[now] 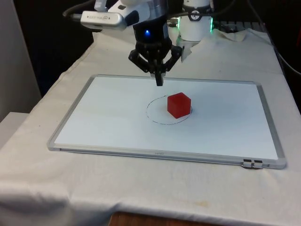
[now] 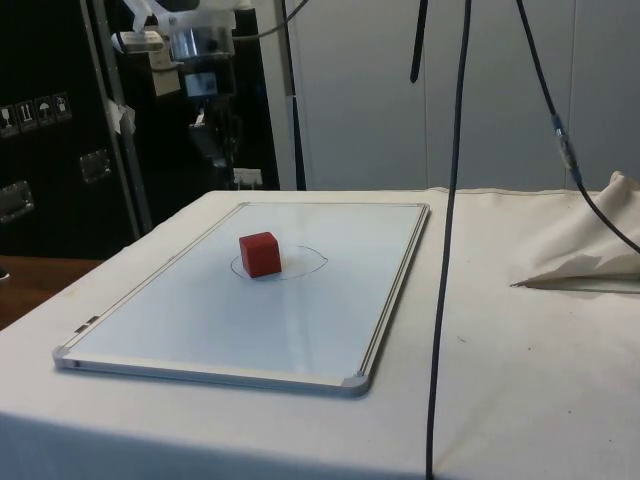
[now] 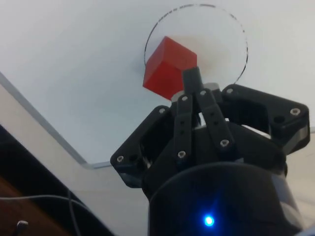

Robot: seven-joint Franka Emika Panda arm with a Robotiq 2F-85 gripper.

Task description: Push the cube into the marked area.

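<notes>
White cloth (image 1: 56, 188) covers the table; it drapes over the near edge in the front view and bunches into a fold at the side view's right. Whiteboard (image 1: 108, 122) with a grey frame lies flat on it, long side facing the front camera, cloth margin showing on all four sides. Bare board is widest toward the front view's left and right; less of it between the circle and the far frame.

Drawn circle (image 1: 153, 117), a thin dark line, sits roughly mid-board. Red cube (image 1: 178, 104) stands on the board in the circle's part nearer the front view's right, its far corner about at the line; in the wrist view it sits against the circle's rim, mostly inside.

Gripper (image 1: 159, 80) hangs fingertips-down above the board's near half, just in front of the cube and apart from it. Fingers pressed together into a single tip, nothing between them.

Black cable (image 2: 445, 250) hangs down across the side view, near the board's edge.
</notes>
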